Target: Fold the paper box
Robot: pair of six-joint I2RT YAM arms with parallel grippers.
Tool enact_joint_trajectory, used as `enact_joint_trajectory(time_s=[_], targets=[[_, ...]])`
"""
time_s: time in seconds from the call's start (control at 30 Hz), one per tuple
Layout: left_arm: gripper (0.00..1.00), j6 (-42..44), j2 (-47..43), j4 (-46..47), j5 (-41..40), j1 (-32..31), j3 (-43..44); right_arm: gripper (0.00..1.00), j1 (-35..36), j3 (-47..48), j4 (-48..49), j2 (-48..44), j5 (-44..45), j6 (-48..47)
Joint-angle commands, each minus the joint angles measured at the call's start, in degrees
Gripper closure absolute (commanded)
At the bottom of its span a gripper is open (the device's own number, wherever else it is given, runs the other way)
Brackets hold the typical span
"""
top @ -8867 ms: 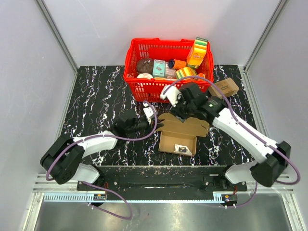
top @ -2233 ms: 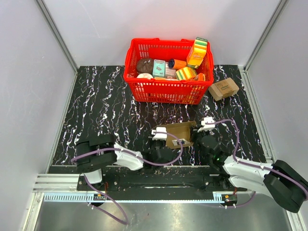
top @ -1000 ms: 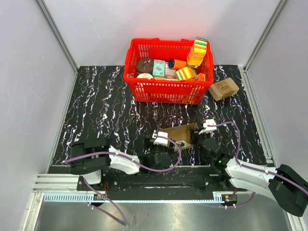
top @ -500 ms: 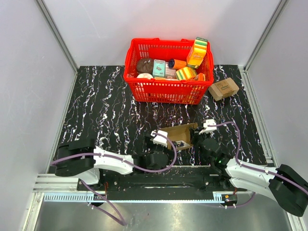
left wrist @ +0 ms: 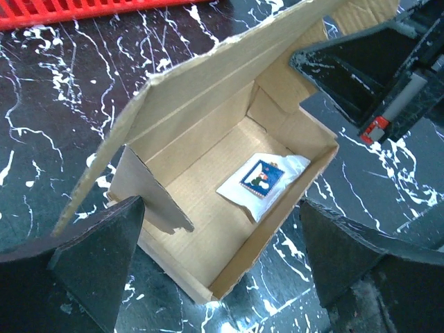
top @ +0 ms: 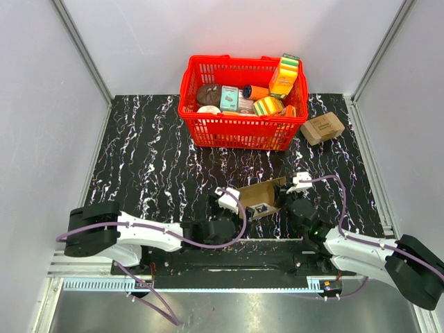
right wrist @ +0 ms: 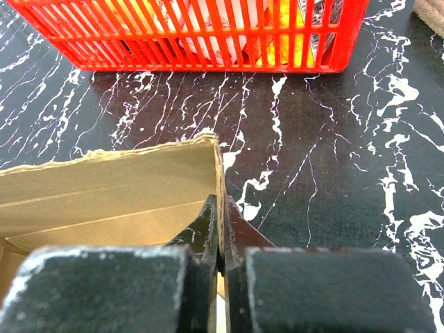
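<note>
One half-folded brown cardboard paper box [left wrist: 208, 229], one white packet [left wrist: 262, 182] inside, right gripper [right wrist: 223, 229] clamped on its edge, left gripper [left wrist: 222, 270] spread wide just beside it

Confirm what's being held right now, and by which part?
Right gripper pinches the paper box by a thin cardboard edge at its right end. Left gripper is open around the box, holding nothing.

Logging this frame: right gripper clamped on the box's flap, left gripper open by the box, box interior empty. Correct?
Not quite: the paper box is not empty. The left wrist view shows a small white packet with a blue print lying on its floor. The rest stands: right gripper clamped on the flap, left gripper open by the box.
</note>
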Motion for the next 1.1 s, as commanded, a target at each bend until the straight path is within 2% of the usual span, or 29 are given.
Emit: enact_joint_trajectory(time_s=[0.0,0.23,0.63,0.97,1.07], targets=[[0.01,-3.38,-2.72,-1.55,4.89,-0.38,-1.53,0.99,0.68,0.37,3.28,0.44,1.28,0.18],[0.01,-4.54,-6.15,-1.02,8.75,-0.38,-4.78,0.99,0.68,0.28,4.41,1.41,1.55,0.10],[0.01,-4.00,-17.04,-4.09,14.46,-0.38,-8.12,1.00,0.68,0.10,4.95,0.97,1.55,-0.61],[0.01,0.47,-34.71,-8.40,26.15,-0.47,-7.77,1.00,0.68,-0.25,5.12,1.24,1.46,-0.43],[0.01,1.44,-39.45,-8.06,26.69,-0.47,-7.77,1.00,0.68,-0.34,5.38,1.50,1.46,-0.52]])
